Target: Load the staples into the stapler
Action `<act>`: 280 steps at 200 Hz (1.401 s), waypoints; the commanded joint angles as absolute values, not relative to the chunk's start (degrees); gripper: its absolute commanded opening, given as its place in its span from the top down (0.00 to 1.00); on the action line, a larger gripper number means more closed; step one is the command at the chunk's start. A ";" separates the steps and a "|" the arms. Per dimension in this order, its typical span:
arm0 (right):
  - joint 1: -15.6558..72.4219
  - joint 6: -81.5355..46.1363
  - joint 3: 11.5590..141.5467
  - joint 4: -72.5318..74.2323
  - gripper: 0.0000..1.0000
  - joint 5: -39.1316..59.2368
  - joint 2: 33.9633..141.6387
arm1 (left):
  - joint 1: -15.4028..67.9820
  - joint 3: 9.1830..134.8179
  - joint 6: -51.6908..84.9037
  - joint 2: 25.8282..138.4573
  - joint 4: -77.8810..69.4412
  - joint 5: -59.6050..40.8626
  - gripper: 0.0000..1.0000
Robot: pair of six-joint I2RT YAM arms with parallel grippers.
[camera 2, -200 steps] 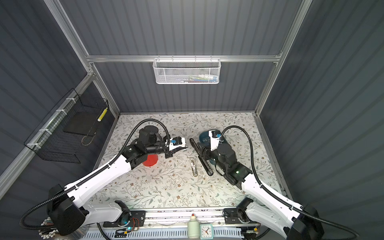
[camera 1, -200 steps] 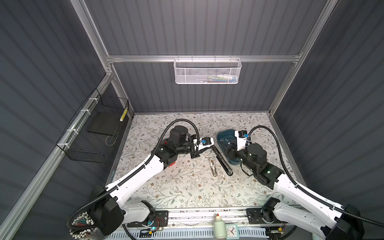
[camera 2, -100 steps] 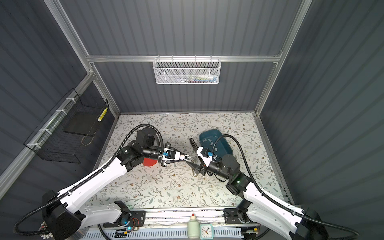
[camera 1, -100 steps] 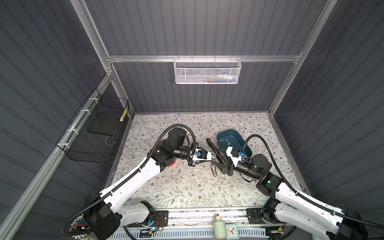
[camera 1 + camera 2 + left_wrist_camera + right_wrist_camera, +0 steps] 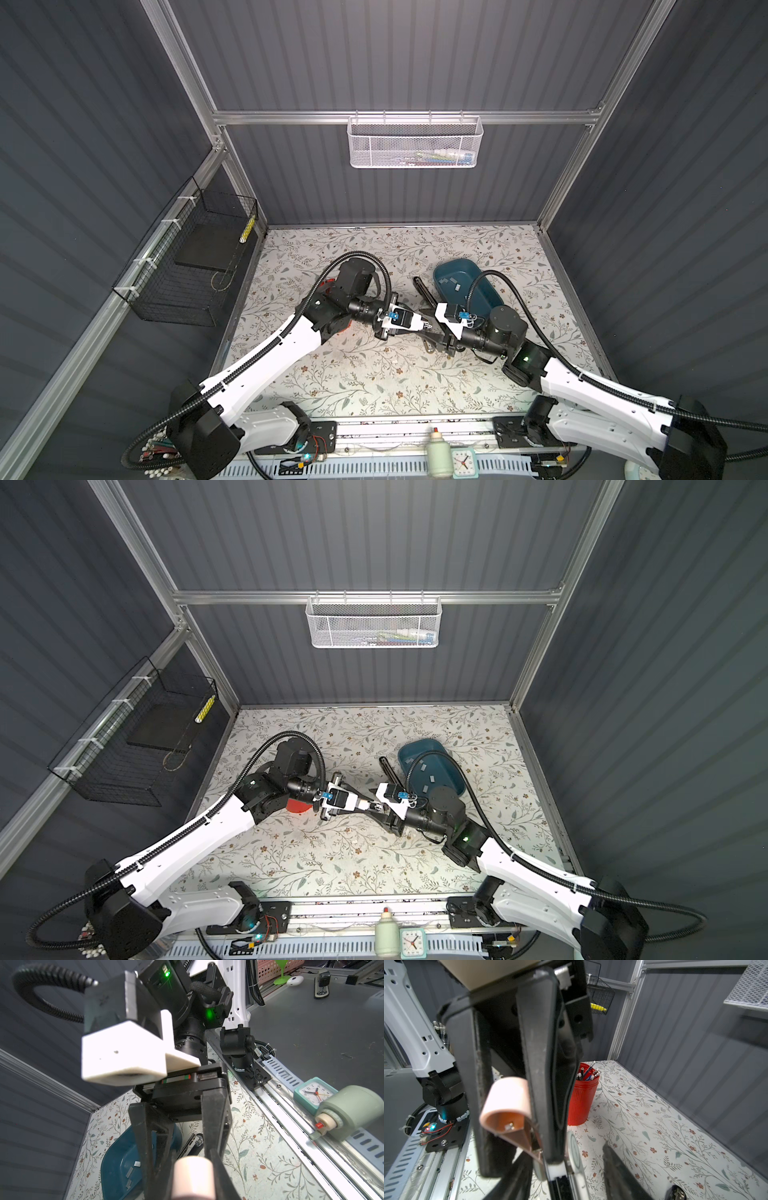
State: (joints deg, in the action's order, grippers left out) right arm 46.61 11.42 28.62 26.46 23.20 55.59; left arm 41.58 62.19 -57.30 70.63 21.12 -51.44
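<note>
The black stapler [image 5: 423,289] [image 5: 388,769] lies open on the mat beside a blue tray [image 5: 457,270]. Its metal track shows in the left wrist view [image 5: 194,1142]. Several grey staples [image 5: 451,283] [image 5: 131,1172] lie loose in the tray. Over the stapler's near end, my left gripper [image 5: 424,326] [image 5: 548,1159] is shut. A pale pink stapler is held in its fingers. Facing it tip to tip, my right gripper [image 5: 435,334] [image 5: 566,1188] is open, its fingers straddling the left tip.
A red cup [image 5: 581,1101] [image 5: 297,806] of pens stands behind the left wrist. A glue bottle [image 5: 436,455] and a small clock [image 5: 461,461] sit on the front rail. A black wire basket [image 5: 195,266] hangs on the left wall and a white one [image 5: 415,141] on the back wall.
Over the last second the right gripper left the tray and the left gripper left the stapler's far end. They met nose to nose over the stapler's near end. The right fingers have narrowed.
</note>
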 commanded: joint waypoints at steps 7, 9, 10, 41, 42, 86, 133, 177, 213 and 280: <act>46.85 11.57 29.92 28.11 0.52 24.51 56.77 | 41.79 64.65 -58.25 71.54 23.43 -55.57 1.00; 46.93 11.59 29.96 28.17 0.52 24.56 56.78 | 41.78 64.68 -58.27 71.54 23.46 -55.55 1.00; 46.93 11.60 29.92 28.19 0.52 24.54 56.78 | 41.81 64.68 -58.22 71.54 23.46 -55.64 1.00; 46.95 11.95 28.53 30.74 0.61 23.08 56.17 | 41.82 64.09 -57.44 71.51 22.06 -55.82 1.00; 46.99 11.95 28.50 30.84 0.61 23.05 56.16 | 41.83 64.12 -57.42 71.53 21.97 -55.86 1.00; 47.11 10.08 28.81 30.40 0.85 24.33 55.37 | 41.83 64.82 -56.65 71.92 22.68 -54.14 1.00; 47.20 3.36 32.49 27.06 0.87 15.92 56.87 | 41.66 59.21 -42.46 67.00 5.85 -37.59 0.62; 47.99 0.07 37.62 18.40 0.96 10.34 59.24 | 39.81 56.32 -30.60 64.03 -5.09 -17.65 0.12; 48.07 -6.67 43.06 10.29 1.00 0.33 63.45 | 34.95 51.33 -19.29 60.33 -19.13 1.48 0.00; 48.90 -21.55 52.11 -3.35 1.00 -7.40 75.71 | 34.01 49.80 -24.16 57.60 -21.87 21.24 0.00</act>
State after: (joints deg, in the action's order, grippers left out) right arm 48.16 -16.05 50.00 1.54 -4.97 73.03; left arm 33.80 50.78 -23.33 58.59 -17.67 13.19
